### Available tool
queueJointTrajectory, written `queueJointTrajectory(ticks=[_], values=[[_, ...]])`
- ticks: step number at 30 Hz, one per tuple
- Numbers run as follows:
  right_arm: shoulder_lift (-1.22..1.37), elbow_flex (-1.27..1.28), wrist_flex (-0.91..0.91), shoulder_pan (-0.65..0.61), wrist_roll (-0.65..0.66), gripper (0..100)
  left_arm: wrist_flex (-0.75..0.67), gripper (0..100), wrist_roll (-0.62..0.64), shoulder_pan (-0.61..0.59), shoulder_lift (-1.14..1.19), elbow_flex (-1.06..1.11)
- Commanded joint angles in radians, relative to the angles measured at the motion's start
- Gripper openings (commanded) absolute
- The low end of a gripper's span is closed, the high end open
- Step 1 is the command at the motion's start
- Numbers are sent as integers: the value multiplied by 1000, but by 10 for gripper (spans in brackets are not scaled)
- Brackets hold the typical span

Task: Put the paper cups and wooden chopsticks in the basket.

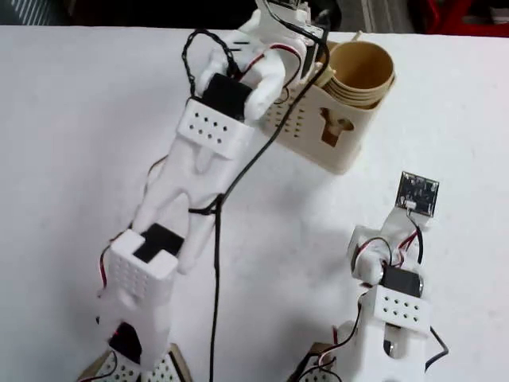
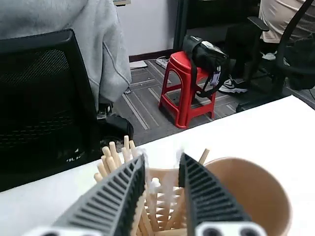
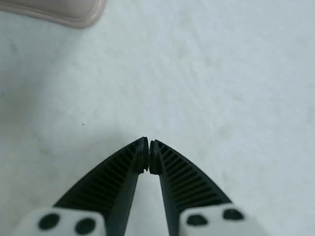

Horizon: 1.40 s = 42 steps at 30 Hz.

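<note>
A cream basket (image 1: 318, 131) with cut-out holes stands at the far middle of the white table. Stacked paper cups (image 1: 362, 72) sit in its right end. In the left wrist view, wooden chopsticks (image 2: 115, 152) stand bunched in the basket beside the cups (image 2: 246, 191). My left gripper (image 2: 162, 158) hangs open just above the chopstick ends, at the basket's left end (image 1: 298, 32). My right gripper (image 3: 148, 143) is shut on nothing, low over bare table near the front right, with a corner of the basket (image 3: 59, 12) beyond it.
A black cable (image 1: 219, 239) runs along the left arm down to the front edge. The table's far edge lies right behind the basket. Past it are a black chair (image 2: 44, 98) and a red stool (image 2: 189, 86).
</note>
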Motion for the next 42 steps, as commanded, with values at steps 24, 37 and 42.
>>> queueJointTrajectory(ticks=[24,37,42], values=[[-15,-8,-12,-1,-3,18,672,23,-362,36,-639,-6],[-15,-6,-12,-1,-3,18,895,23,-279,44,-852,-5],[-15,-2,-8,-1,-2,18,908,23,-276,35,-934,32]])
